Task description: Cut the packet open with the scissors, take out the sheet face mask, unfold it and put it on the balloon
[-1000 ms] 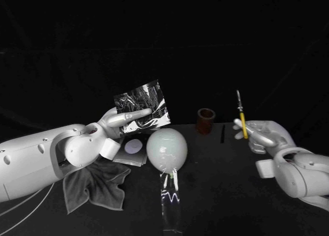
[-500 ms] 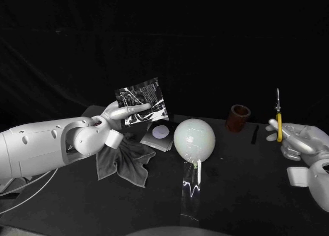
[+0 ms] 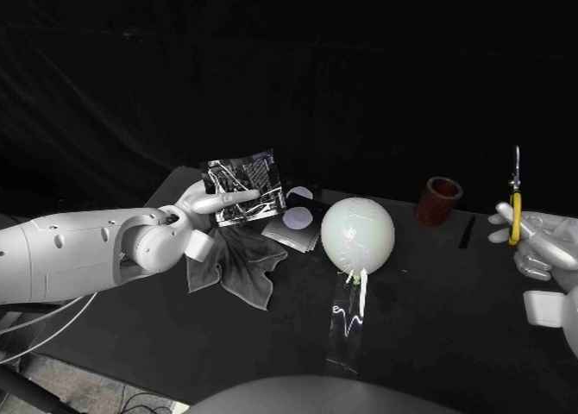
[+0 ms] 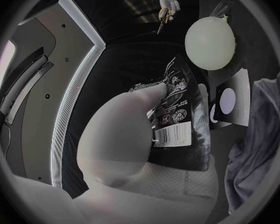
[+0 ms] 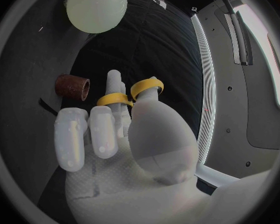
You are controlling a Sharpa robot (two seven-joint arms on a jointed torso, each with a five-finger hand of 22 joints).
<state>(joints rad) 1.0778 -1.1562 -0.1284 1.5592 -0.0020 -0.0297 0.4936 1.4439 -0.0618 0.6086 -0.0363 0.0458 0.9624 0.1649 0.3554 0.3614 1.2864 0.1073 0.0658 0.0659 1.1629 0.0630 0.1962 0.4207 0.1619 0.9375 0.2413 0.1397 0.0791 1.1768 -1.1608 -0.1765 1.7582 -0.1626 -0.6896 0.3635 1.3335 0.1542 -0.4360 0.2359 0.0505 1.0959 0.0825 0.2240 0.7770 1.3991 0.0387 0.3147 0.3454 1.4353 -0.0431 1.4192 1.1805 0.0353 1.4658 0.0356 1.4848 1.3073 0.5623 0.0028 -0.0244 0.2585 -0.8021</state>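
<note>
**Foil packet held high, scissors well apart: where the cut could fail**

Glossy foil, the face-mask packet [image 3: 248,191] stands upright in the air at about ten o'clock of the balloon [image 3: 356,233], and it looks unopened. The left robot hand [image 3: 204,207] is clamped on its lower part, with the thumb pressed across the printed face. That grip is low, so the top edge is free to bend away under the blades and could fold rather than shear. A cut set too deep could nick the sheet mask inside.

At three o'clock of the balloon, well apart from the packet, the right robot hand [image 3: 538,243] is closed through the yellow handles of the scissors [image 3: 516,203]. Their blades point up and seem to be together. On the way to the packet the tips would cross above the balloon. A low swing could burst it or knock it along the desk [image 3: 463,332]. A brown cylinder [image 3: 438,200] stands at two o'clock of the balloon, near that path.
</note>
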